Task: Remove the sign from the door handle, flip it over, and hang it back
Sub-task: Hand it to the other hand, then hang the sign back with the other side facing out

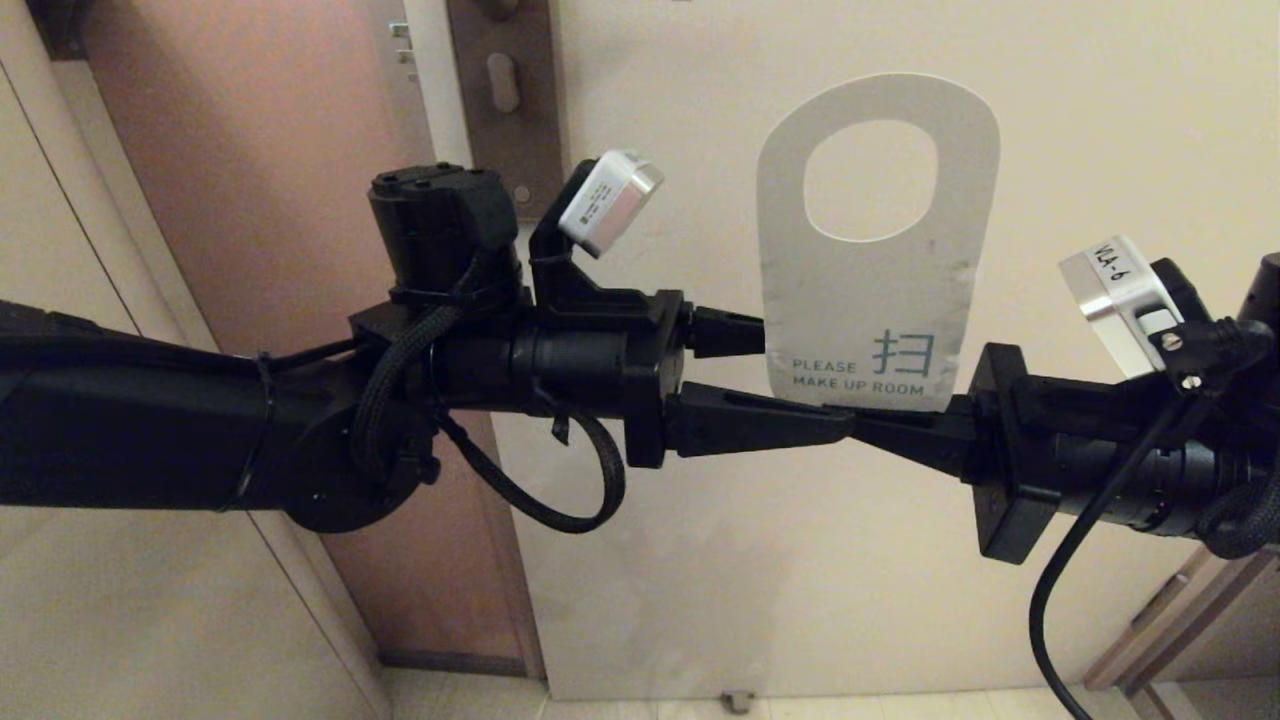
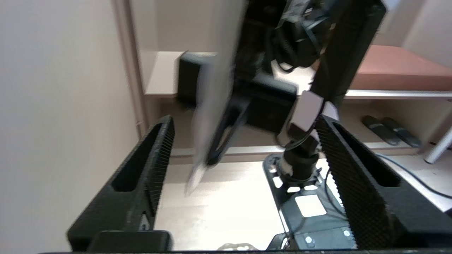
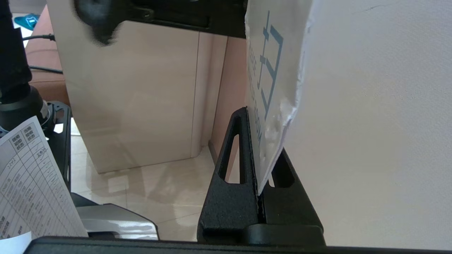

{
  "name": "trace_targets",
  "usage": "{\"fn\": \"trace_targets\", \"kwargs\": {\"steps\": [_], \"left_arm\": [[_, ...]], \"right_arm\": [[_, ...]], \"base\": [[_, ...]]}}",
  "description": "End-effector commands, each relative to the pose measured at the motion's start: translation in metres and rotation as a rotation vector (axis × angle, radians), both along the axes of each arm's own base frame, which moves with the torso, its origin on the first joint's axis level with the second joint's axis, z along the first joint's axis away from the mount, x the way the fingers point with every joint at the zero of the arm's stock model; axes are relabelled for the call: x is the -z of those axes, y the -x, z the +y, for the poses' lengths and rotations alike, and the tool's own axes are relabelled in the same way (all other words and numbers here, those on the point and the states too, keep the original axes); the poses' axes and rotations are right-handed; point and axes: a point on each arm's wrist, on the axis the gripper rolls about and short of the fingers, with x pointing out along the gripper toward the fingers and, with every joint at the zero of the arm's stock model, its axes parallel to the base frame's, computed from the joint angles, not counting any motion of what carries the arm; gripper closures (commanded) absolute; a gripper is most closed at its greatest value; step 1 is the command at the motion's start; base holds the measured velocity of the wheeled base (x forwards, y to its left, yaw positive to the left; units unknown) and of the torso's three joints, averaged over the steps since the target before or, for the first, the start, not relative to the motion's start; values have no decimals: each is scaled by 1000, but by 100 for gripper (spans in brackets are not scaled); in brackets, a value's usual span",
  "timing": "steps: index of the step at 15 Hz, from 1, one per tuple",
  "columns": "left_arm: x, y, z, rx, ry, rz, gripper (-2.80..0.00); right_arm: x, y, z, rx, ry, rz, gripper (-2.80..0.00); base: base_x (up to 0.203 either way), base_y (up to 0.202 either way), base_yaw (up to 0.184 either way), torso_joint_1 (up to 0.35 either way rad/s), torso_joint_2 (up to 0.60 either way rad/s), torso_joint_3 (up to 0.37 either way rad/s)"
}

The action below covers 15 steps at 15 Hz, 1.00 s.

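Now: right gripper (image 1: 890,425) pinches the sign (image 1: 880,270) by its bottom edge, frame centre | left gripper (image 1: 760,375) spread beside it | white face, "PLEASE MAKE UP ROOM".

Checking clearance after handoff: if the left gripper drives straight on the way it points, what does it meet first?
The sign: its lower edge sits between the left gripper's open jaws. Just beyond is the right gripper, shut on that sign. Depth is uncertain.

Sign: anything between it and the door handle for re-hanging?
Yes, the left gripper and its camera. The sign is clamped at its bottom edge by the right gripper, hole end up; the left gripper stands open beside it. Only the handle's backplate shows, up-left; the lever is out of frame.
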Motion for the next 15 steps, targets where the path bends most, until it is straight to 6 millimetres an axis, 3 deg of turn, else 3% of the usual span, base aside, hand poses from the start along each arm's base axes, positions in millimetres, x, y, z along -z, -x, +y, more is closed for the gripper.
{"fn": "trace_targets", "kwargs": {"steps": [1,7,15], "left_arm": [[0,-1,11,-23,-3,2,-280],[-2,-1,36,-87,-4,3,-280],[-6,24,53,-94,-4,-4,-280]], "right_arm": [[-1,1,0,-6,-1,-6,0],[-1,1,0,-4,-3,-9,0],[-2,2,-1,-1,-3,-11,0]], "base": [[0,0,0,0,0,0],[0,0,0,0,0,0],[0,0,0,0,0,0]]}}
